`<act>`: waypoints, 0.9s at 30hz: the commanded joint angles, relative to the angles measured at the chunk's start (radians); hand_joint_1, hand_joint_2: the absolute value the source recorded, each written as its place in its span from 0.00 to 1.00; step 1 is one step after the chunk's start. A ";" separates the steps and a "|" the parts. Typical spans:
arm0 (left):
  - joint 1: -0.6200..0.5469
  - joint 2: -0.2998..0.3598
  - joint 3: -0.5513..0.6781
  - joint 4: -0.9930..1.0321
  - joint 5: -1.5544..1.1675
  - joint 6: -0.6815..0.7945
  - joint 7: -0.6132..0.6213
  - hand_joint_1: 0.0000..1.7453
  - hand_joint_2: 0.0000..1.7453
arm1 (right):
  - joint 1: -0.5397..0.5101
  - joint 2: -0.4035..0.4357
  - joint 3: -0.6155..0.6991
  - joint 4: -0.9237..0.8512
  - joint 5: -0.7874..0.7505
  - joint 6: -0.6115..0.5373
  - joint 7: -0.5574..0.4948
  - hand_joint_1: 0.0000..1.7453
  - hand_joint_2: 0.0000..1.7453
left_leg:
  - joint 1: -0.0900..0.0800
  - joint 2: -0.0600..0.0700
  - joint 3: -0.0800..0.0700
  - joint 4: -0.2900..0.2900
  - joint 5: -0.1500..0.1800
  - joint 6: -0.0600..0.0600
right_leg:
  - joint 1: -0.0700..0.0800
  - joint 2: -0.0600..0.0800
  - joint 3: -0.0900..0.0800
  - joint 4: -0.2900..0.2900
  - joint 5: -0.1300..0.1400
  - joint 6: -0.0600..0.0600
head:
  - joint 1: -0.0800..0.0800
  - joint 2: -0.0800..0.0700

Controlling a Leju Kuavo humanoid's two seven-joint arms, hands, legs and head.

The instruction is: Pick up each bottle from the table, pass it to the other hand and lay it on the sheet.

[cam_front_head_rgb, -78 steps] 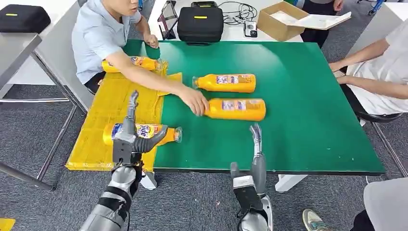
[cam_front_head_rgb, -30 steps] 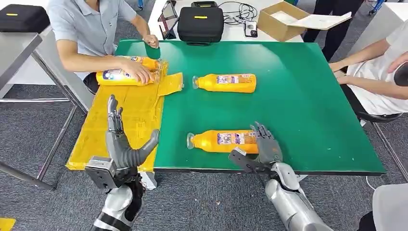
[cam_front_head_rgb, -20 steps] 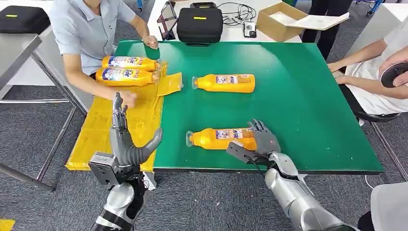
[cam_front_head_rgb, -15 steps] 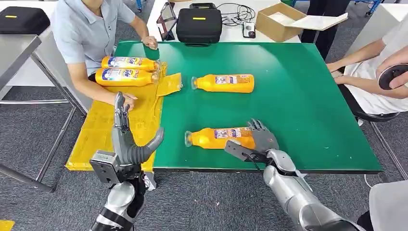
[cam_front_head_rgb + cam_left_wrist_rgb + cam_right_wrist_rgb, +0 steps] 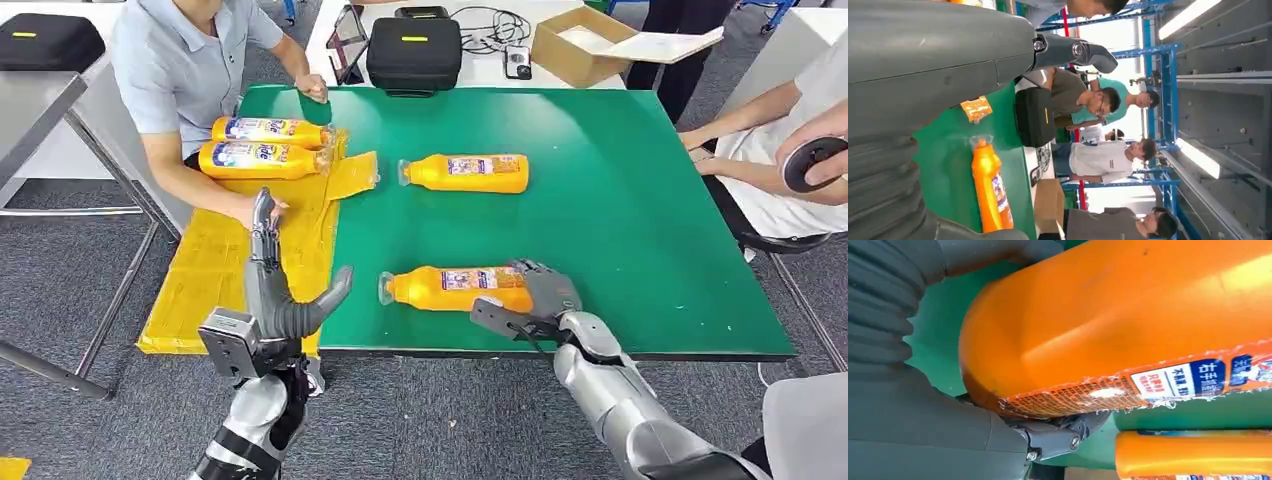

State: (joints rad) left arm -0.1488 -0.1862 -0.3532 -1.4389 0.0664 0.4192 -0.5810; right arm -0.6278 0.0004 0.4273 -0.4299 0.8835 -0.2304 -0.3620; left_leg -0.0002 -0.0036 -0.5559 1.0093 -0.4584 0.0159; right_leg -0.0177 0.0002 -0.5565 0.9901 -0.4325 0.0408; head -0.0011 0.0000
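Observation:
An orange bottle [image 5: 450, 288] lies near the front edge of the green table [image 5: 620, 220], cap pointing left. My right hand [image 5: 537, 298] grips its base end; the right wrist view shows the bottle [image 5: 1128, 325] close between thumb and fingers. My left hand [image 5: 278, 290] is open and raised over the edge of the yellow sheet [image 5: 215, 270], holding nothing. A second orange bottle [image 5: 465, 172] lies mid-table and appears as the bottle [image 5: 990, 190] in the left wrist view. Two more bottles [image 5: 262, 145] lie side by side at the sheet's far end.
A seated person's hand [image 5: 250, 210] rests on the sheet just beyond my left hand. Another person [image 5: 790, 170] sits at the table's right side. A black case [image 5: 415, 50] and a cardboard box [image 5: 580, 45] stand behind the table.
My left hand rose, still open, away from a bottle on the sheet. The person moved that bottle to the sheet's far end. My right hand closed on the front bottle, which shifted left.

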 commanded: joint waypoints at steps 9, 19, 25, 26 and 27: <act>-0.004 -0.043 0.082 0.030 0.000 0.179 -0.117 0.00 1.00 | 0.072 0.063 -0.177 0.012 -0.220 -0.040 -0.197 1.00 1.00 | 0.002 -0.001 0.000 -0.001 0.001 -0.001 | 0.002 -0.002 0.001 -0.002 0.001 -0.002 | 0.000 0.000; 0.087 -0.004 0.118 0.132 0.302 -0.031 0.089 0.00 1.00 | 0.357 0.101 -0.375 -0.596 -0.656 -0.091 -0.279 1.00 1.00 | 0.002 -0.003 -0.005 -0.001 0.000 -0.001 | 0.002 -0.003 -0.003 -0.001 0.000 -0.002 | 0.000 0.000; 0.116 0.046 0.018 0.138 0.214 -0.104 0.095 0.00 1.00 | 0.443 0.126 -0.360 -0.768 -0.740 -0.084 -0.268 1.00 1.00 | 0.001 -0.002 -0.009 -0.001 0.000 -0.001 | 0.000 -0.001 -0.007 0.000 -0.001 -0.002 | 0.000 0.000; 0.120 0.043 0.019 0.136 0.213 -0.106 0.095 0.00 1.00 | 0.445 0.126 -0.353 -0.768 -0.739 -0.082 -0.269 1.00 1.00 | 0.001 -0.002 -0.010 -0.001 0.000 -0.001 | 0.000 -0.002 -0.008 0.000 0.000 -0.001 | 0.000 0.000; 0.124 0.041 0.020 0.134 0.211 -0.108 0.094 0.00 1.00 | 0.444 0.127 -0.349 -0.766 -0.742 -0.082 -0.268 1.00 1.00 | 0.001 -0.002 -0.010 -0.001 0.000 -0.002 | 0.000 -0.002 -0.007 0.000 -0.001 -0.002 | 0.000 0.000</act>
State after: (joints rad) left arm -0.0345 -0.2033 -0.2598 -1.3733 0.3192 0.3711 -0.4974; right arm -0.2471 0.0969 0.1068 -1.0034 0.1644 -0.3265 -0.6416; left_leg 0.0008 -0.0054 -0.5668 1.0092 -0.4582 0.0155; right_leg -0.0179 -0.0016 -0.5647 0.9901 -0.4327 0.0405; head -0.0008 0.0000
